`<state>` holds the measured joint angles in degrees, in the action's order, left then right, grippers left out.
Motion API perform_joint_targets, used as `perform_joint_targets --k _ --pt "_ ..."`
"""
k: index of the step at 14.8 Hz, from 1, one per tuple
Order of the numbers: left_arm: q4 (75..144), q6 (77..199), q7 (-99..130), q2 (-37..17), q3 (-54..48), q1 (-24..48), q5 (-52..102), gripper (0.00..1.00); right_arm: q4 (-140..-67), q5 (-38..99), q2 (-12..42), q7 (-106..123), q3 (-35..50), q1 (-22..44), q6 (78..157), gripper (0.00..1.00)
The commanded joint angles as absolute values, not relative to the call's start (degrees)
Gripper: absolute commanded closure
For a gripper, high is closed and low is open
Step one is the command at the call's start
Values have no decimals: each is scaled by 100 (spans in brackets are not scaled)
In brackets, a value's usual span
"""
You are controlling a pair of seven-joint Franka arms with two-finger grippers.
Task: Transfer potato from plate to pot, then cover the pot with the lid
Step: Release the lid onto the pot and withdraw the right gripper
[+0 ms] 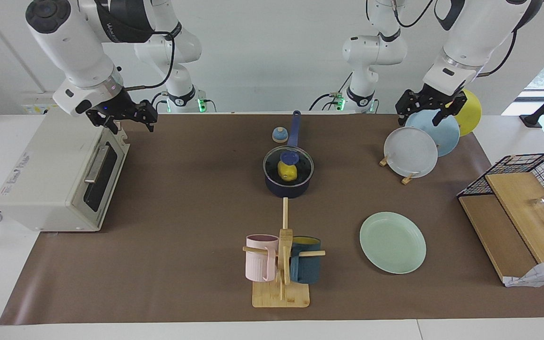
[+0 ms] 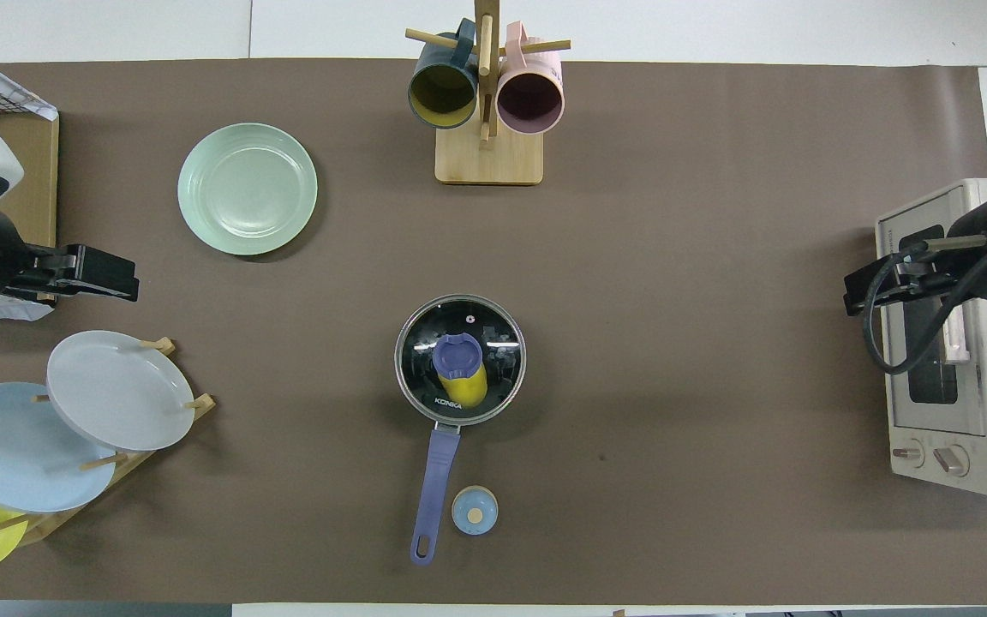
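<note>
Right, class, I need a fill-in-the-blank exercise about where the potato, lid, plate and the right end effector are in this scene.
1. The potato lies inside the ____.
2. The pot is covered by the glass ____.
3. The mint-green plate has ____ on it.
4. The right end effector is over the ____.

Missing words: pot; lid; nothing; toaster oven
</note>
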<state>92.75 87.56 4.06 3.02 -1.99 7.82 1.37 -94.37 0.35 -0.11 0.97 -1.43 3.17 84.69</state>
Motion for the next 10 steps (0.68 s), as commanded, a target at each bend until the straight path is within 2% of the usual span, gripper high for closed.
perform_joint_targets --k 1,10 --pt "9272 8684 431 334 -193 756 185 0 -9669 -61 -203 394 -140 211 8806 0" --pt "9272 8684 431 334 -193 756 185 0 -9571 -220 -70 650 -430 18 8885 0"
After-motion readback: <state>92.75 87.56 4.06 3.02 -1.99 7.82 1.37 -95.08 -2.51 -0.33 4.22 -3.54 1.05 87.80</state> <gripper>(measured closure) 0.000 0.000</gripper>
